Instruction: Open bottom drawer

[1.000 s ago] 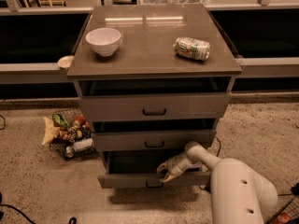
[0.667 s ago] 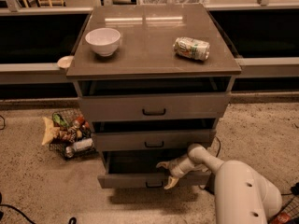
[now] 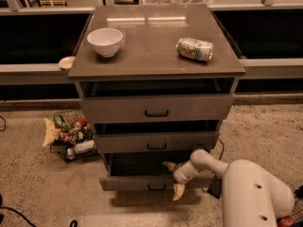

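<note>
The bottom drawer is the lowest and narrowest of three grey-brown fronts in the cabinet. It is pulled out, and its dark inside shows above the front. Its small black bar handle sits at the middle of the front. My gripper is at the drawer's front edge, just right of and above the handle. One tan finger points over the drawer's top rim and the other hangs down in front of the drawer face. The fingers are spread apart and hold nothing. My white arm comes in from the lower right.
The middle drawer and the top drawer stand above, each slightly out. A white bowl and a can lying on its side are on the cabinet top. A wire basket of snacks sits on the floor to the left.
My gripper has shifted slightly right along the drawer front and its fingers have spread, one above the rim and one below. The drawer stays pulled out.
</note>
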